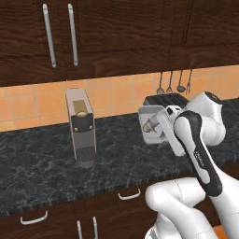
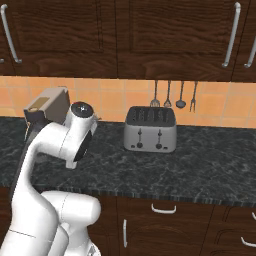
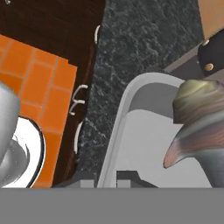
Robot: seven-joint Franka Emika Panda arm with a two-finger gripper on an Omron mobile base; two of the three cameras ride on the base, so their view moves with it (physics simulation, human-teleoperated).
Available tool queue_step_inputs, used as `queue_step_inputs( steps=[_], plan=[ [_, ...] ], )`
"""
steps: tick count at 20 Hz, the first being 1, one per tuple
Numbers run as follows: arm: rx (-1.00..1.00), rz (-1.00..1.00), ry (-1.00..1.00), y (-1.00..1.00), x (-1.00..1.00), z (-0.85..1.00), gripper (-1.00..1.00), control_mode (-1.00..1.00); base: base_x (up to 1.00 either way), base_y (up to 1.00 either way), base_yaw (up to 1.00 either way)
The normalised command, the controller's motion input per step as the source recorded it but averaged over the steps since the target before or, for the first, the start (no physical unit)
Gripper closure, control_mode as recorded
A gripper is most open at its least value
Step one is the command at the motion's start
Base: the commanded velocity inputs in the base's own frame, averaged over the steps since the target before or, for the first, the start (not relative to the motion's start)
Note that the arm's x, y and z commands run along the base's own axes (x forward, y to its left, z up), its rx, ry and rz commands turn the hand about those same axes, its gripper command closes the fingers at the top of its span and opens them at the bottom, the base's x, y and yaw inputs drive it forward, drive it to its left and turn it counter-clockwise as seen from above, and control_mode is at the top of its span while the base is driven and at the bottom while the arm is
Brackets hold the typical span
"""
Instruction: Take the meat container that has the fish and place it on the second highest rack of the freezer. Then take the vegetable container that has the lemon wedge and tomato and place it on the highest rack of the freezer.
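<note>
While the dark wooden wall cabinets (image 1: 121,32) and the black speckled bench (image 1: 42,163) spread across both base views, no freezer shows among them, so my reading is that the carry toward it is the step in hand. On the bench stand a grey coffee machine (image 1: 81,128) to the left and a chrome toaster (image 2: 150,130) further right, with utensils (image 2: 172,95) hanging on the orange tile above it.

Held up above the bench, just left of the arm's wrist in the left base view, is the meat container (image 1: 148,122), tipped steeply on edge so its open side faces out. Its fish (image 3: 199,127) shows large in the hand view, lying inside the tray close to the rim (image 3: 114,144). The claw (image 3: 107,181) is pinched on that rim, its tips drawn nearly together with the thin metal wall between them.

To do this well, I would level the tray before travelling, since at this tilt the fish could slide out. A grip on one edge alone gives leverage for the tray to swing or twist, so slow, smooth turns of the base and arm seem wise. Keeping the tray clear of the coffee machine and toaster while pulling back from the bench also matters, then approaching the second highest rack flat.
</note>
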Motion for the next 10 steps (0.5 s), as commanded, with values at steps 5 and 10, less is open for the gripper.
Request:
queue_step_inputs(
  steps=[5, 10],
  plan=[
    [-0.04, 0.0, -0.07, -0.12, -0.59, 0.97, 1.0, -1.0, 0.0, 0.0, 0.0],
    [0.0, 0.0, 0.07, -0.16, -0.34, 0.52, 1.0, -1.0, 0.0, 0.0, 0.0]
  ],
)
